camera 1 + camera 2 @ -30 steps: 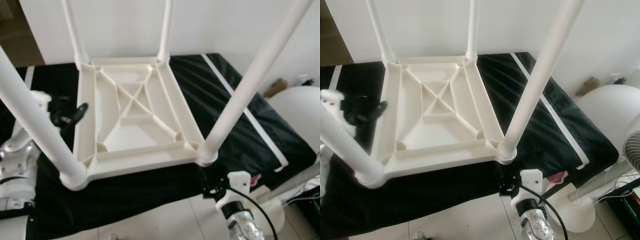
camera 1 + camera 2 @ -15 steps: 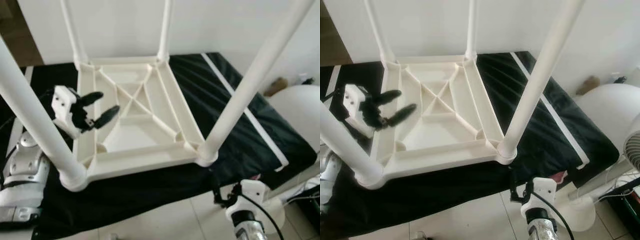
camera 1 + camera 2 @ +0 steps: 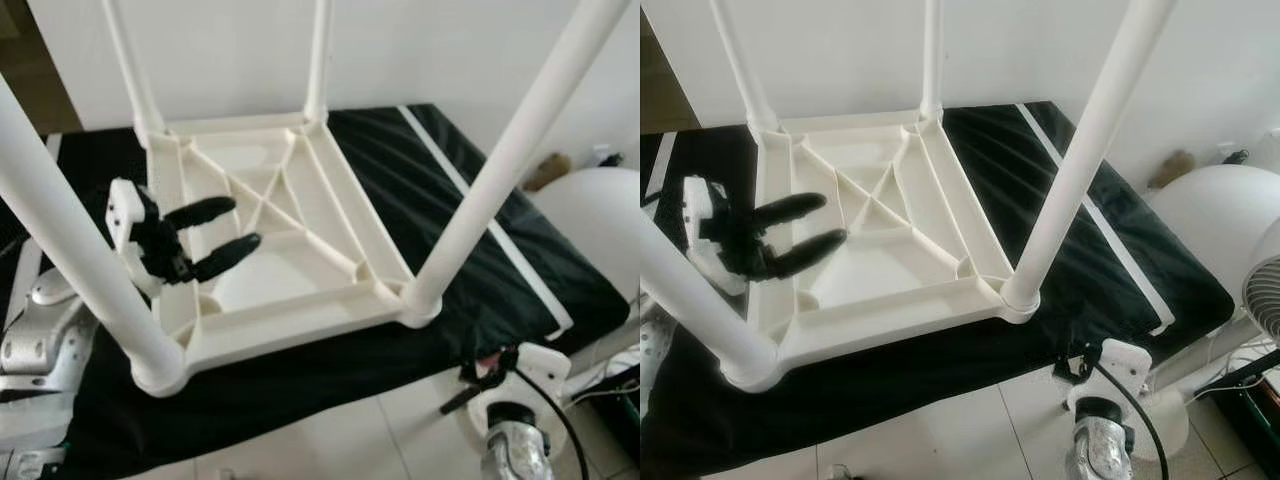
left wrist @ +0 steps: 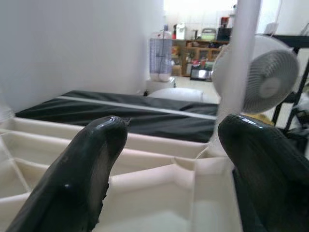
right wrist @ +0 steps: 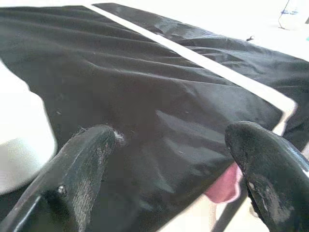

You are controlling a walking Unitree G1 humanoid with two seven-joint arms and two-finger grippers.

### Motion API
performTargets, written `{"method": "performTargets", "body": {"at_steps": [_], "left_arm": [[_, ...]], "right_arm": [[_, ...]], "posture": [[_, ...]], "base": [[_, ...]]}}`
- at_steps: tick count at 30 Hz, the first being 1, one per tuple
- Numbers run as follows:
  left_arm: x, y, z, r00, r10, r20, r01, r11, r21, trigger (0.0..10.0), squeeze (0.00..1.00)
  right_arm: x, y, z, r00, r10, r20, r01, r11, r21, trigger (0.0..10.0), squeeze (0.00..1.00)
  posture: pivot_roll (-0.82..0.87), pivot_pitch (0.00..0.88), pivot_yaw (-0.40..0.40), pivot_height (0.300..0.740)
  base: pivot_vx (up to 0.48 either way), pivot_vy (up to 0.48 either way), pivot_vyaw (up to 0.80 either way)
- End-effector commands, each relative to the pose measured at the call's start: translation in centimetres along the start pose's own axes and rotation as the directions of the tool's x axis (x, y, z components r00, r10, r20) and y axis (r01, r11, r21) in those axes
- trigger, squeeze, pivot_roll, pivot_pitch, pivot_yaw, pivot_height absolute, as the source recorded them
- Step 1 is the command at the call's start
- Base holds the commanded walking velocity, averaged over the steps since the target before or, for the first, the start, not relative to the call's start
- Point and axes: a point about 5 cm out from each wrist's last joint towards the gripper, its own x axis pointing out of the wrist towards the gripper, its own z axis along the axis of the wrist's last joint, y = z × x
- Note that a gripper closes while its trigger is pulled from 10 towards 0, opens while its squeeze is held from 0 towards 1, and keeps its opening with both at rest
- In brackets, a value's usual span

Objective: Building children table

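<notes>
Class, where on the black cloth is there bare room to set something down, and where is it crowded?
Bare: the black cloth between the upturned table and the white stripe, and its near edge. Crowded: the table's left rim, where the open left end effector hovers beside a leg.

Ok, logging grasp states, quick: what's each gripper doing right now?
Left gripper: open, empty, over the upturned table.
Right gripper: open, empty, by the black cover.

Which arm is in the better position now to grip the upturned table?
Probably the left. The left gripper is open over the white table frame's edge, while the right gripper is low, at the black cloth's near edge.
</notes>
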Motion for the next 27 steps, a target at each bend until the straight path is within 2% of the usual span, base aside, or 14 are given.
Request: {"method": "performTargets", "body": {"at_steps": [1, 6, 11, 15, 18, 19, 21, 23, 27], "left_arm": [[-0.2, -1.1, -0.2, 0.996, -0.088, -0.022, 0.087, 0.996, -0.02, 10.0, 0.0], [0.0, -2.6, -1.2, 0.989, -0.137, -0.047, 0.133, 0.988, -0.077, 10.0, 0.0], [0.6, -4.1, -1.3, 0.985, -0.171, -0.026, 0.166, 0.978, -0.125, 10.0, 0.0], [0.7, -4.6, -1.3, 0.984, -0.178, -0.02, 0.173, 0.975, -0.14, 10.0, 0.0], [1.0, -5.6, -1.1, 0.981, -0.194, 0.001, 0.191, 0.969, -0.158, 10.0, 0.0], [1.0, -5.6, -1.1, 0.981, -0.194, 0.001, 0.191, 0.969, -0.158, 10.0, 0.0], [1.2, -6.0, -1.0, 0.983, -0.184, 0.015, 0.184, 0.97, -0.159, 10.0, 0.0], [1.3, -6.2, -1.0, 0.983, -0.183, 0.019, 0.183, 0.969, -0.165, 10.0, 0.0], [1.3, -6.4, -0.7, 0.988, -0.151, 0.031, 0.154, 0.974, -0.164, 10.0, 0.0]], "right_arm": [[0.3, 0.3, -0.4, 1.0, 0.001, -0.019, -0.001, 1.0, -0.011, 10.0, 0.0], [1.7, 1.8, 0.4, 1.0, 0.018, 0.017, -0.018, 1.0, 0.009, 10.0, 0.0], [3.0, 2.7, 0.9, 0.998, 0.05, 0.025, -0.051, 0.998, 0.025, 10.0, 0.0], [3.5, 3.0, 0.9, 0.997, 0.081, 0.017, -0.082, 0.996, 0.032, 10.0, 0.0], [5.1, 3.6, 0.8, 0.981, 0.194, -0.008, -0.193, 0.98, 0.042, 10.0, 0.0], [5.1, 3.6, 0.8, 0.981, 0.194, -0.008, -0.193, 0.98, 0.042, 10.0, 0.0], [6.4, 3.6, 1.2, 0.975, 0.222, 0.001, -0.222, 0.975, 0.031, 10.0, 0.0], [7.0, 3.7, 1.3, 0.973, 0.229, 0.002, -0.229, 0.973, 0.034, 10.0, 0.0], [8.7, 4.5, 1.7, 0.957, 0.289, -0.009, -0.289, 0.957, 0.015, 10.0, 0.0]], "posture": [[0.02, 0.054, -0.043, 0.74], [0.02, 0.054, -0.044, 0.74], [0.02, 0.052, -0.043, 0.74], [0.02, 0.05, -0.043, 0.74], [0.03, 0.049, -0.046, 0.74], [0.03, 0.049, -0.046, 0.74], [0.02, 0.049, -0.044, 0.74], [0.03, 0.05, -0.04, 0.74], [0.03, 0.052, -0.035, 0.74]], "base": [[0.0, 0.0, 0.0], [0.0, 0.0, 0.0], [0.0, 0.0, 0.0], [0.0, 0.0, 0.0], [0.0, 0.0, 0.0], [0.0, 0.0, 0.0], [0.0, 0.0, 0.0], [0.0, 0.0, 0.0], [0.0, 0.0, 0.0]]}}
